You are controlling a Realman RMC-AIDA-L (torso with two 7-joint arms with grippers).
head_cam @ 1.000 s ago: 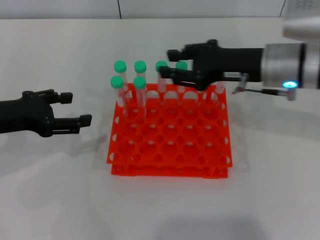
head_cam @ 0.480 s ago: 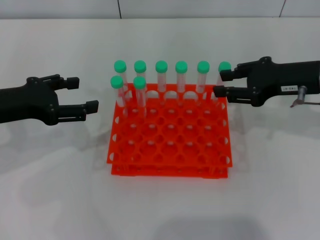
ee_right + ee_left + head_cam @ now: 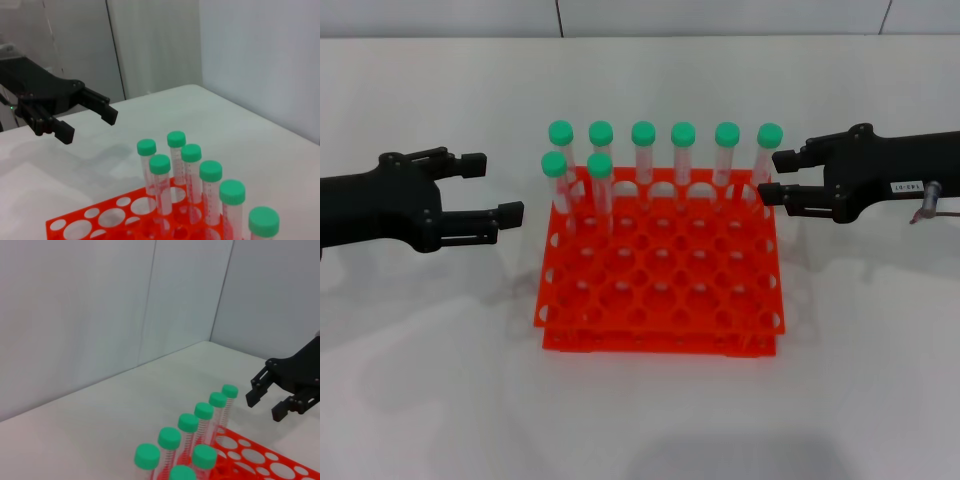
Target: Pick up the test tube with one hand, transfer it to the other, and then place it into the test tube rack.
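Note:
The orange-red test tube rack stands mid-table with several green-capped tubes upright in its back two rows. The test tube at the right end of the back row stands free in its hole. My right gripper, black with a white label, is open and empty, its tips just right of that tube. At the left, about a hand's width from the rack, my left gripper is open and empty. The left wrist view shows the right gripper beside the end tube. The left gripper appears beyond the tubes in the right wrist view.
White table all round the rack. The rack's front rows hold only bare holes. A thin cable with a metal fitting hangs at the right wrist. A pale wall runs along the table's far edge.
My right gripper has drawn back rightward from over the rack's back row, leaving a tube standing at the row's right end. My left gripper has edged slightly toward the rack.

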